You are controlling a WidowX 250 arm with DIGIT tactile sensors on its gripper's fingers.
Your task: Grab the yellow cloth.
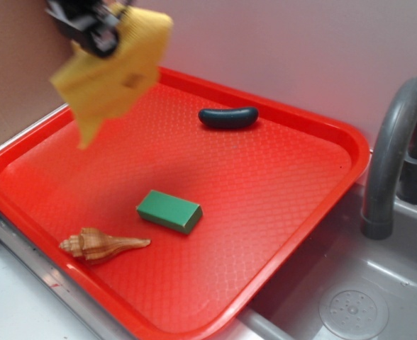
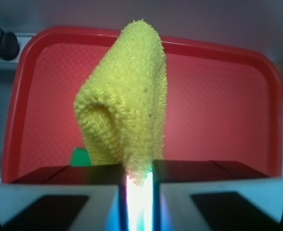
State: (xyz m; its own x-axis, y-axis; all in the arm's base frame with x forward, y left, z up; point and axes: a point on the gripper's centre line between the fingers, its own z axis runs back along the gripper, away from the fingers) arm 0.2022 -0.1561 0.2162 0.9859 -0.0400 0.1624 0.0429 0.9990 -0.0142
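Overhead, yellow cloth (image 1: pixel 116 64) dangling lengthwise

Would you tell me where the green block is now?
In the exterior view, the green block lies on the red tray, front-left of centre, beside the seashell.

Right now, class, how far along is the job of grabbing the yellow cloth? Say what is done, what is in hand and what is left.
Done: the yellow cloth is off the red tray and hangs in the air above its far left corner. In hand: the tool is shut on the cloth's edge, as the wrist view shows. Left: nothing of the grab itself; the green block, the shell and the dark oblong object lie untouched.
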